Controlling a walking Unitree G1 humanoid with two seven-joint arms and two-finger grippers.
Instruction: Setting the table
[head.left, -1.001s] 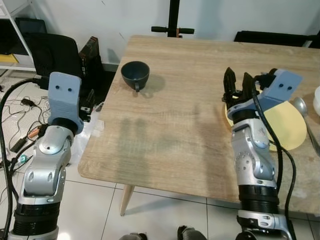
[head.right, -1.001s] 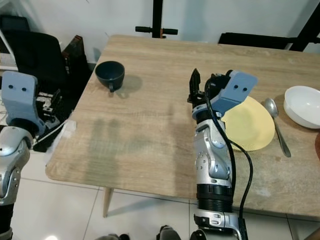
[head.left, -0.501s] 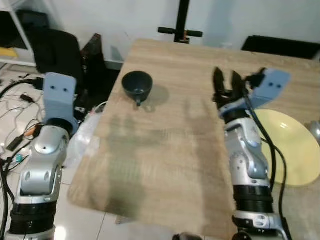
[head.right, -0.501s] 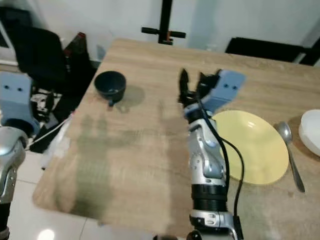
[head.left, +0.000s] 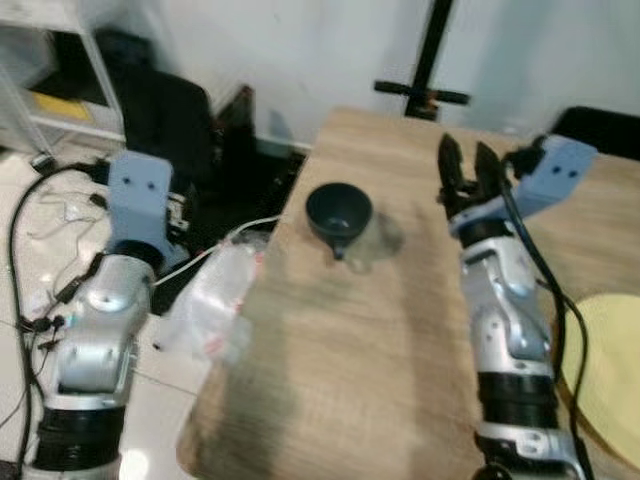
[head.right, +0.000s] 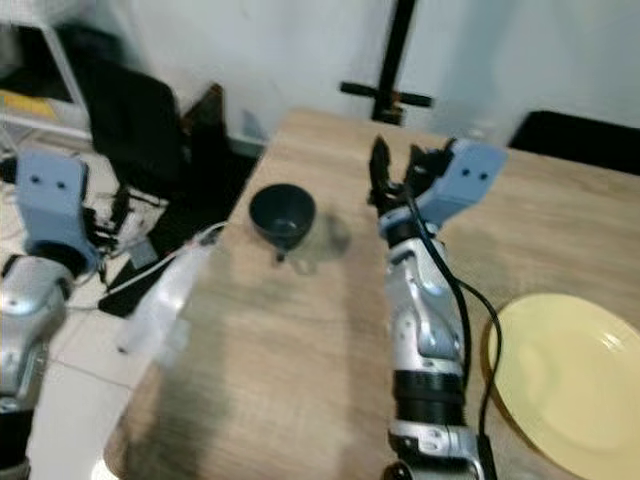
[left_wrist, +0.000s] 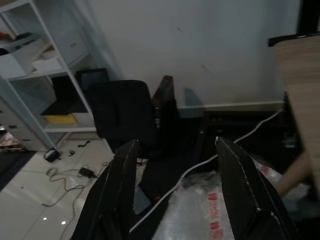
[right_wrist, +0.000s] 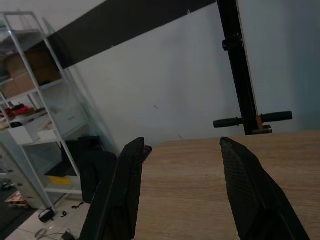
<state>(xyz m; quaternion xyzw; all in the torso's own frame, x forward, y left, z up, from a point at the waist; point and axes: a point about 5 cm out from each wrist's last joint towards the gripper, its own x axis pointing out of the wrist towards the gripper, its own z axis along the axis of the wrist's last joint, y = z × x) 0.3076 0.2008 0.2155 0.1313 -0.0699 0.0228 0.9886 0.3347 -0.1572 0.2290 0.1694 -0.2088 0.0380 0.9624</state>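
A light wooden table (head.left: 380, 330) fills the middle of the head views, which are soft with blur. Its left edge and near left corner stand over white floor tiles, where a crumpled clear plastic bag (head.left: 210, 300) and loose cables lie.

A yellow plate (head.right: 565, 380) lies flat at the right of the view, empty.

The right arm stands upright over the middle of the table. The right gripper (head.left: 467, 172) is raised above the surface, its two black fingers spread wide and holding nothing. It hangs near the cup but well clear of it.

The left arm is off the table's left edge, above the floor. The left gripper (left_wrist: 175, 190) has its fingers spread wide, also empty, pointing toward the bag and a dark chair.

A dark cup (head.left: 339, 213) sits upright near the table's far left corner, close to the left edge, handle toward the near side.

Risks, as a judgement: the cup is so near the edge that a sideways nudge from an open finger could push it off. The blur could spoil the aim. A reach across could sweep the forearm over the plate.
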